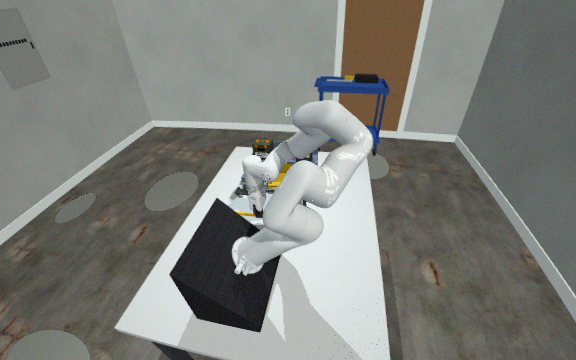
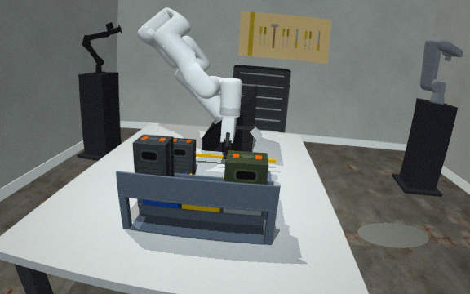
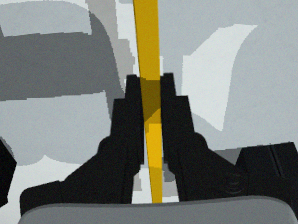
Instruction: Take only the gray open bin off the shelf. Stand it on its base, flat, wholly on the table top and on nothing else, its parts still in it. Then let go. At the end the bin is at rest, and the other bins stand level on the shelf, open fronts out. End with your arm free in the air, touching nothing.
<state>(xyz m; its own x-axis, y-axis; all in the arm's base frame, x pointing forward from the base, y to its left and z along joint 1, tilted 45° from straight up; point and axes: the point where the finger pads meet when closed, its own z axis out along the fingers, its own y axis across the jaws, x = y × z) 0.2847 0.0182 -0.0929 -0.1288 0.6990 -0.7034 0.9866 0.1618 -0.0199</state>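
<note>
The gray open bin (image 2: 242, 211) sits at the right end of the lower level of the gray-blue shelf (image 2: 198, 192), next to a yellow bin (image 2: 201, 208) and a blue bin (image 2: 161, 203); only their back edges show. My gripper (image 2: 227, 143) points down behind the shelf, away from the bins. It is shut on a long thin yellow bar (image 2: 212, 156), held level just above the table. The wrist view shows the black fingers clamped on the bar (image 3: 148, 43) near its middle. In the top view the gripper (image 1: 256, 206) is mostly hidden by the arm.
Two dark gray cases (image 2: 152, 154) (image 2: 184, 155) and a green case (image 2: 246, 167) stand on the shelf's top. The arm's black base block (image 1: 225, 265) stands at the table's other end. A blue cart (image 1: 353, 87) stands by the door.
</note>
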